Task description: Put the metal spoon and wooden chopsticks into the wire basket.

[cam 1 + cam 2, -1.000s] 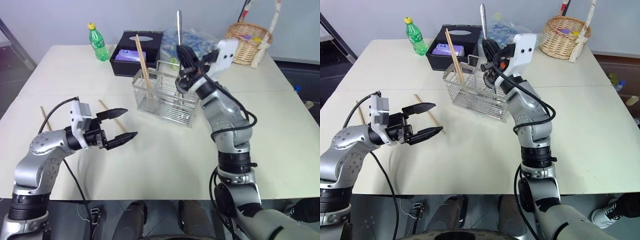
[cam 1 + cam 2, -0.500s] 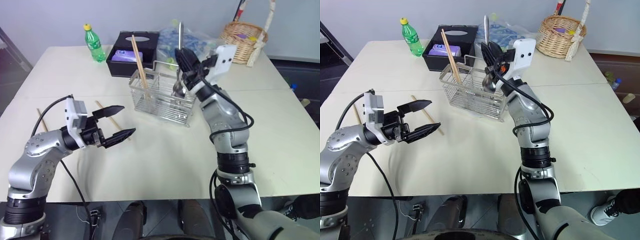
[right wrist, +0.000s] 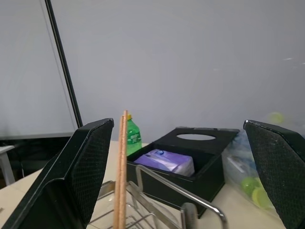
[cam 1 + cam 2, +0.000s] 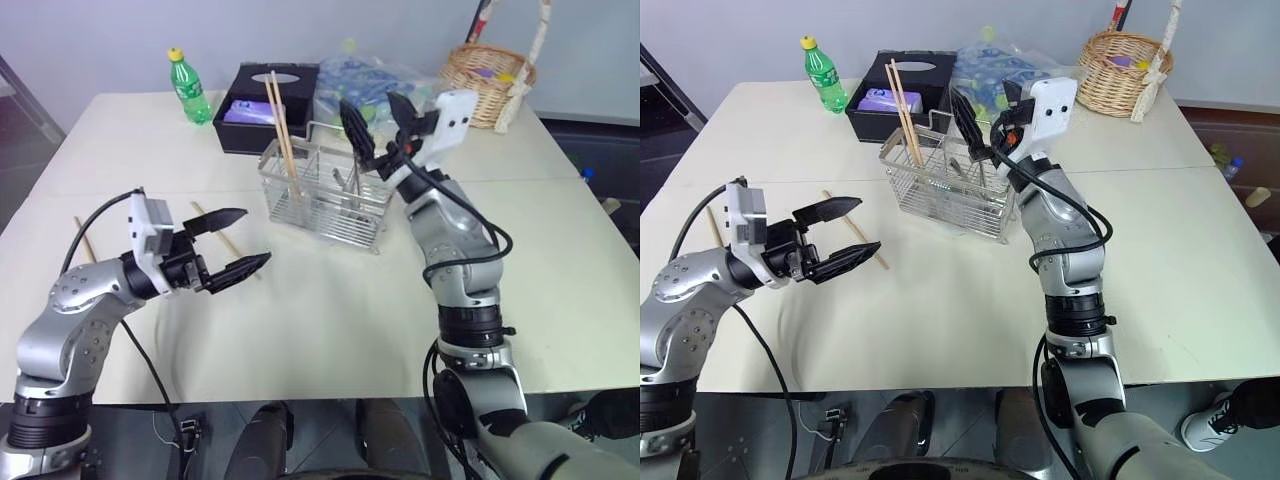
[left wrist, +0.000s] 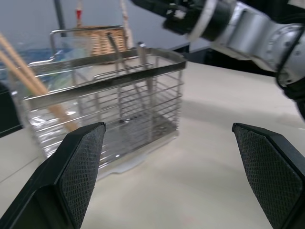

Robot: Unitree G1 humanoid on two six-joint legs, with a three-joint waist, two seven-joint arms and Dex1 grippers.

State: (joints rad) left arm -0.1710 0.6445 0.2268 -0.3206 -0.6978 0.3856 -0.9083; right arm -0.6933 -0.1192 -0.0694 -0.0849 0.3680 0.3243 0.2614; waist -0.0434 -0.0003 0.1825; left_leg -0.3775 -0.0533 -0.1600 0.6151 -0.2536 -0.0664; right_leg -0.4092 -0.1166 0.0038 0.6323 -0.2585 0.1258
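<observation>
The wire basket (image 4: 325,200) stands mid-table. Two wooden chopsticks (image 4: 280,120) lean upright in its left compartment and also show in the right wrist view (image 3: 121,171). The metal spoon (image 4: 354,180) rests inside the basket's right part, its handle leaning (image 5: 116,59). My right gripper (image 4: 368,102) hangs open just above the basket's right end, holding nothing. My left gripper (image 4: 256,236) is open and empty, low over the table to the left of the basket. One loose chopstick (image 4: 208,215) lies under it, another (image 4: 85,235) farther left.
Behind the wire basket sit a black tissue box (image 4: 268,100), a green bottle (image 4: 190,85), a clear plastic bag (image 4: 375,78) and a round wicker basket (image 4: 490,70). The table's front half (image 4: 330,320) is bare.
My right gripper opened and let go of the spoon, which dropped into the wire basket; its handle no longer sticks up above the fingers. The left arm stayed put.
</observation>
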